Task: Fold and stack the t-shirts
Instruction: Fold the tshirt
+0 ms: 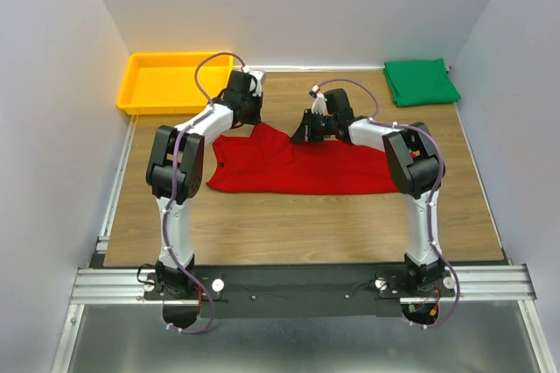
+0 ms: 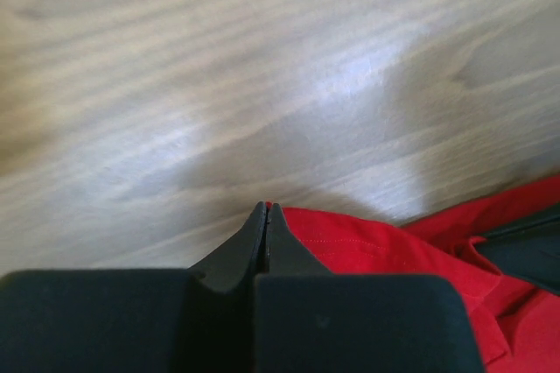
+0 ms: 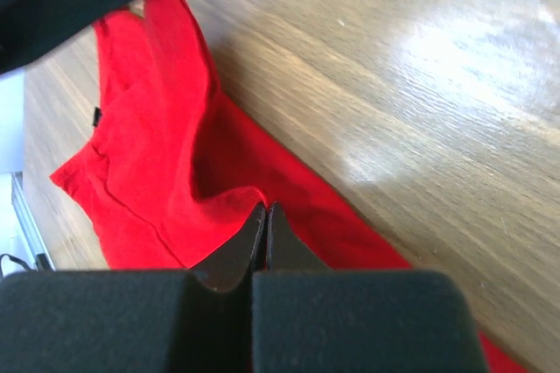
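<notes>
The red t-shirt [image 1: 297,170] lies crumpled across the middle of the wooden table, and its far edge is drawn up into two peaks. My left gripper [image 1: 254,116] is shut on the left peak; in the left wrist view its tips [image 2: 267,207] pinch the hem of the red cloth [image 2: 376,246]. My right gripper [image 1: 303,133] is shut on the right peak, where the red fabric [image 3: 149,172] bunches up around the closed tips [image 3: 265,207]. The green t-shirt [image 1: 421,81] sits folded at the back right corner, away from both grippers.
A yellow plastic tray [image 1: 140,93] stands at the back left, just behind the left gripper. White walls close in the table on the left, right and back. Bare wood [image 1: 289,224] shows between the red t-shirt and the arm bases.
</notes>
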Robot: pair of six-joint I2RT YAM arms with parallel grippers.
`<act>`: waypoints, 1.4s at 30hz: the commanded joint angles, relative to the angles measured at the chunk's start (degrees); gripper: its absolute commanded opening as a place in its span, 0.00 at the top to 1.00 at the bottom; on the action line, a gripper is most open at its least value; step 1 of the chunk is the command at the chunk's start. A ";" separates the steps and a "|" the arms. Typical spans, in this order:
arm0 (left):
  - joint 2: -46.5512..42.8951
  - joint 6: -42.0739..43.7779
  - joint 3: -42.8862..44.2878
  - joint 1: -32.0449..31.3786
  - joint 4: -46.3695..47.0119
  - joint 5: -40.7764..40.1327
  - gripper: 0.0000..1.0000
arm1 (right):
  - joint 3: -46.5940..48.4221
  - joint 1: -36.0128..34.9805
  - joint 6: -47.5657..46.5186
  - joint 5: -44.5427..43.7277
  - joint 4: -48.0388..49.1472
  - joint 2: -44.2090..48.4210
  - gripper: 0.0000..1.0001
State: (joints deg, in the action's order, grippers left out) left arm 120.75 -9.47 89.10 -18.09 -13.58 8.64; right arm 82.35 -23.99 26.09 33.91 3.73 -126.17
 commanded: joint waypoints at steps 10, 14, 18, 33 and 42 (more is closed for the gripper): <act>-8.51 0.86 -5.07 1.04 6.55 2.43 1.00 | -3.15 -0.09 -3.59 -2.63 0.76 7.08 0.98; -9.57 0.69 -6.83 1.04 6.47 2.43 1.00 | -4.21 -0.01 -4.02 -1.13 0.67 8.13 0.98; -10.62 0.42 -8.59 1.04 6.38 1.99 1.00 | -5.70 -0.09 -5.43 -0.69 0.67 9.10 0.97; -15.71 -1.42 -14.57 1.74 6.99 1.20 1.00 | -7.81 -0.27 -9.82 4.49 0.49 11.30 0.97; -18.88 -3.53 -20.36 2.27 7.52 1.02 1.00 | -7.73 -1.23 -12.37 5.99 -1.00 10.42 0.97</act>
State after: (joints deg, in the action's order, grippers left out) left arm 104.71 -11.66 70.87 -16.12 -7.01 9.74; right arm 75.35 -24.25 16.34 37.76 3.64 -116.46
